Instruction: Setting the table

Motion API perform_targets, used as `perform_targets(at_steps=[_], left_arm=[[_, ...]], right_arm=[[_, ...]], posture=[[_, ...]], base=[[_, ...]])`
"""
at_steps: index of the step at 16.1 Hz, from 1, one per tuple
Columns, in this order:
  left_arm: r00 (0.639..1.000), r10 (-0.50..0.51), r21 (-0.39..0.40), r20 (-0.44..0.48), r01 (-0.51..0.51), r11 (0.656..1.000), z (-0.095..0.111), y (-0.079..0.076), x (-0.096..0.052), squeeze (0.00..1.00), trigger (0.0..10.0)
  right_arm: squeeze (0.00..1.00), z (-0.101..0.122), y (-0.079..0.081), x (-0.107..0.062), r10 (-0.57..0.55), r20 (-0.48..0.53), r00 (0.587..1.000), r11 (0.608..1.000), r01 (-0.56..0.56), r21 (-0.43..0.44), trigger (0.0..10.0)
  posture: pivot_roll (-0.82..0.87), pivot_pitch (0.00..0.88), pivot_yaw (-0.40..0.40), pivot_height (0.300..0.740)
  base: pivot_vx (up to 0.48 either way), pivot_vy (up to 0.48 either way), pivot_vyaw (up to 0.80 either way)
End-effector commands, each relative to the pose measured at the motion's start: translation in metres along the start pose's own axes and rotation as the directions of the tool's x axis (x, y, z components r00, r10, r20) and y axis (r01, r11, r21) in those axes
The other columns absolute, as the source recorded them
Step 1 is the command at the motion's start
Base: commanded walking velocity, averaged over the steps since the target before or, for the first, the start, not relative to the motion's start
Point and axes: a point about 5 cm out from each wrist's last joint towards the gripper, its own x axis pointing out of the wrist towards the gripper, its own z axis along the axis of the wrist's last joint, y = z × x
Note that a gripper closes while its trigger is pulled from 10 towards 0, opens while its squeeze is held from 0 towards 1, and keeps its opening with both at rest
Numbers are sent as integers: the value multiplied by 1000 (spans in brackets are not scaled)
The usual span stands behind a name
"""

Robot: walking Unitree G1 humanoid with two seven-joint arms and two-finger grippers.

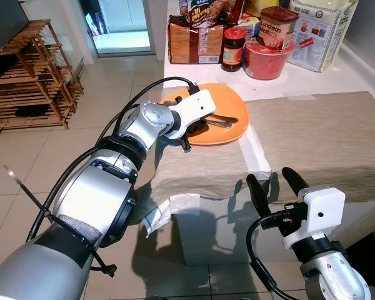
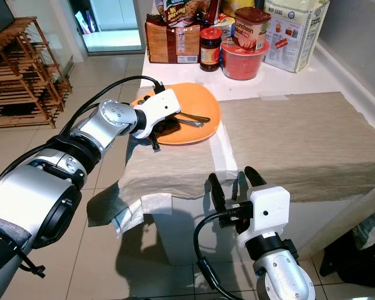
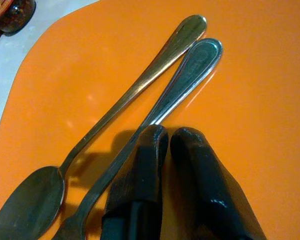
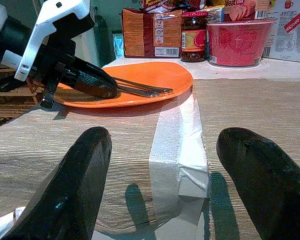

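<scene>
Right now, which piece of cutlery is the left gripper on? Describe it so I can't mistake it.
On the round orange plate at the table's left end lie two steel pieces. The left gripper, fingers together, sits on the fork; the spoon is the warmer-toned one beside it, with its oval bowl showing.

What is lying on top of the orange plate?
On the orange plate lie a spoon and a second utensil side by side. The left gripper, fingers together, rests over them; the second utensil's head is cut off, so its type is unclear.
</scene>
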Motion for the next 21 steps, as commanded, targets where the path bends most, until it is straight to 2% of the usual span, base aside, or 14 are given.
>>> perform_targets(at_steps=[1,5,6,7,8,13,20,21], left_arm=[[1000,15,-22,0,-15,1000,-3,4,-4,0,0],[998,20,-5,55,-20,1000,10,13,-9,0,0],[998,33,9,62,-33,999,12,16,-11,0,10000],[996,49,12,72,-50,999,14,19,-13,745,10000],[995,60,15,81,-62,998,15,22,-15,1000,10000],[994,74,30,82,-77,997,18,24,-16,1000,10000],[997,48,63,58,-52,997,16,18,-11,1000,10000],[998,49,91,40,-52,994,15,15,-8,220,10000]], right_arm=[[0,0,0,0,0,1,1000,1000,0,0,10000],[0,-2,0,1,8,-4,1000,1000,-8,1,10000],[0,-3,0,1,9,-5,1000,1000,-9,2,10000],[0,-4,1,2,10,-6,1000,1000,-10,3,10000],[0,-6,1,1,12,-9,1000,1000,-12,3,10000],[0,-9,1,1,13,-17,1000,1000,-13,1,10000],[0,-12,4,2,8,-17,1000,1000,-7,6,10000],[0,-11,4,1,7,-15,1000,1000,-7,5,10000]], posture=[[-156,68,91,740],[-145,54,87,740],[-144,47,89,740],[-143,43,87,740],[-142,42,87,740],[-142,35,92,740],[-147,52,98,740],[-151,54,100,740]], base=[[0,0,0],[0,0,0],[0,0,0],[0,0,0],[0,0,0],[0,0,0],[0,0,0],[0,0,0]])
